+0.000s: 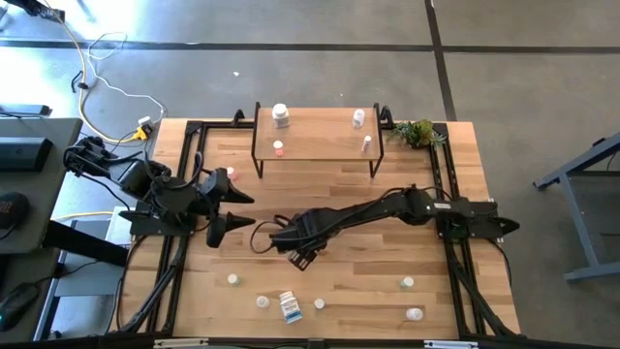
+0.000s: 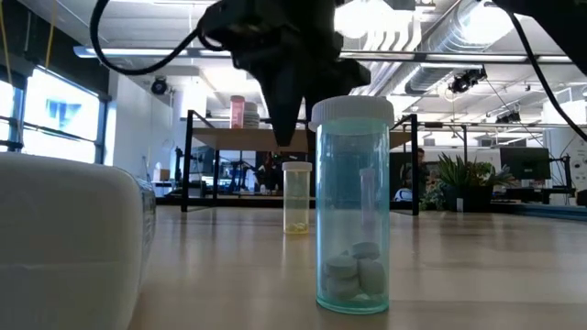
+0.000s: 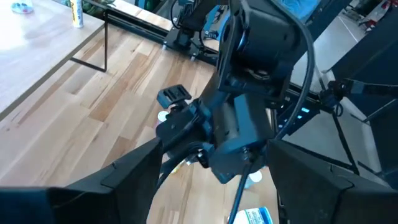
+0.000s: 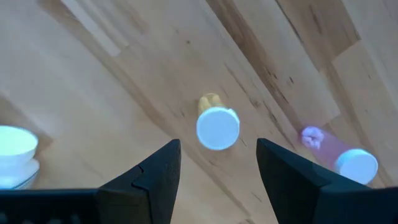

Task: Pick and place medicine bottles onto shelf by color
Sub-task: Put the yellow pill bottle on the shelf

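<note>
Directly beneath the right gripper (image 4: 217, 163), whose jaws stand apart, a yellow-tinted white-capped bottle (image 4: 217, 126) stands upright on the tabletop (image 4: 93, 81), in front of the shelf (image 1: 315, 136). Centre the fingers on the cap, descend squarely, then close. Left gripper (image 1: 235, 210) waits open nearby.

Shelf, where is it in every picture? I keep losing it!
High view: the shelf stands at the table's far edge, top middle.
Low view: far back, behind the bottles, left of centre.
Left wrist view: top left corner.
Right wrist view: not in it.
Shared landmark: the right gripper, whose dark fingers or body show in all four.
</note>
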Available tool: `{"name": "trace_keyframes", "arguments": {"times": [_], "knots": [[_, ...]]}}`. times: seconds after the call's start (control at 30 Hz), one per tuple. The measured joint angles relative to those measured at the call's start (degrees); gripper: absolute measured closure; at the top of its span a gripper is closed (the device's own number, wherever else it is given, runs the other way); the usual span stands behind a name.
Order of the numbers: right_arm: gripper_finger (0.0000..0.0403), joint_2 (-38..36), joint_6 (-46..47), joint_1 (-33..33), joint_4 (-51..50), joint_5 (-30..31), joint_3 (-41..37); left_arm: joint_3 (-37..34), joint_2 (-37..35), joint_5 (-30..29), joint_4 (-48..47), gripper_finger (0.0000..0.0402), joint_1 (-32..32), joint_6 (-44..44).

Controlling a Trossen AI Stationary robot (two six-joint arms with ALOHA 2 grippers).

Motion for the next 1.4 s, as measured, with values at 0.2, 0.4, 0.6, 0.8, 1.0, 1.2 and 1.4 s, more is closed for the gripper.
{"name": "trace_keyframes", "arguments": {"times": [0.2, 0.4, 0.6, 0.8, 1.0, 1.2, 1.4], "knots": [[0.0203, 1.0, 0.0, -0.6, 1.3, 0.2, 0.0, 0.0, 0.0, 0.0, 0.0, 0.0124, 0.0, 0.0], [0.0203, 1.0, 0.2, -1.0, 2.3, 0.3, 0.0, 0.0, 0.0, 0.0, 0.0, 0.0124, 0.0, 0.0], [0.0204, 2.2, -0.4, -1.0, 2.4, 0.2, 0.0, 0.0, 0.0, 0.0, 0.0, 0.0124, 0.0, 0.0], [0.0204, 2.3, 0.5, -1.0, 1.5, 0.1, 0.0, 0.0, 0.0, 0.0, 0.0, 0.0124, 0.0, 0.0], [0.0204, 2.6, 0.4, -1.0, 1.0, 0.0, 0.0, 0.0, 0.0, 0.0, 0.0, 0.0124, 0.0, 0.0], [0.0204, 3.4, 0.0, -1.0, 0.9, -0.7, 0.0, 0.0, 0.0, 0.0, 0.0, 0.0124, 0.0, 0.0], [0.0209, 3.3, 0.2, -1.0, 1.0, -2.1, 0.0, 0.0, 0.0, 0.0, 0.0, 0.0124, 0.0, 0.5]]}}
